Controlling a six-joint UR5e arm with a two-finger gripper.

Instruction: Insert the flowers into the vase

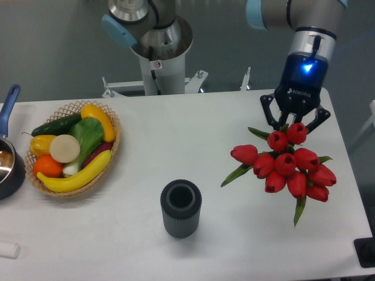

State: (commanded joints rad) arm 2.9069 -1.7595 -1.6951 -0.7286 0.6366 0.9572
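Observation:
The flowers (pixel 287 165), a bunch of red tulip buds with green leaves, are at the right side of the table. Their buds point toward the camera and their stems run up out of sight into my gripper (pixel 295 126). The gripper comes down from above and is closed on the stem end. Its fingertips are hidden behind the top buds. The vase (pixel 181 208), dark grey and ribbed with an open round mouth, stands upright at the front middle of the table. It is well to the left of the flowers and the gripper.
A wicker basket (pixel 111 153) of fruit and vegetables sits at the left. A dark pot with a blue handle (pixel 8 105) is at the far left edge. The arm's base column (pixel 157 64) stands at the back. A small black object (pixel 366 253) is at the front right corner.

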